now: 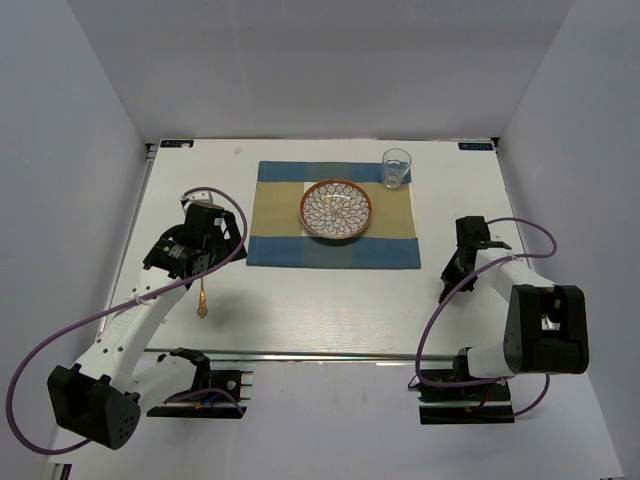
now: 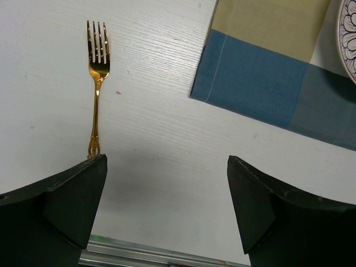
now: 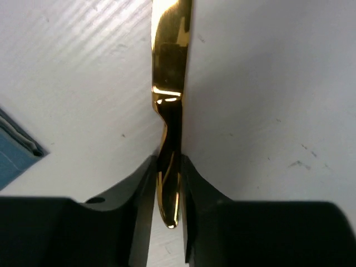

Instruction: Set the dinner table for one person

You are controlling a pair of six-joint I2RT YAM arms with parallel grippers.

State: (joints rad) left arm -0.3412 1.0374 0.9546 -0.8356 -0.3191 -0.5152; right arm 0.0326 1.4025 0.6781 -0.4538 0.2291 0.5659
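Note:
The white dinner table [image 1: 330, 310] carries a blue-and-tan placemat [image 1: 332, 215] with a patterned plate [image 1: 336, 209] on it and a glass [image 1: 396, 167] at the mat's far right corner. A gold fork [image 2: 97, 83] lies on the table left of the mat; it also shows in the top view [image 1: 203, 298]. My left gripper [image 2: 167, 158] is open and empty, its left finger [image 2: 78, 189] just by the fork's handle end. My right gripper [image 3: 168, 158] is shut on the handle of a gold knife [image 3: 171, 67], low over the table right of the mat [image 3: 14, 150].
The metal rail [image 2: 167, 255] runs along the table's front edge. The placemat's near left corner [image 2: 261, 72] and the plate's rim [image 2: 347, 33] lie to the right of the fork. Grey walls enclose the table.

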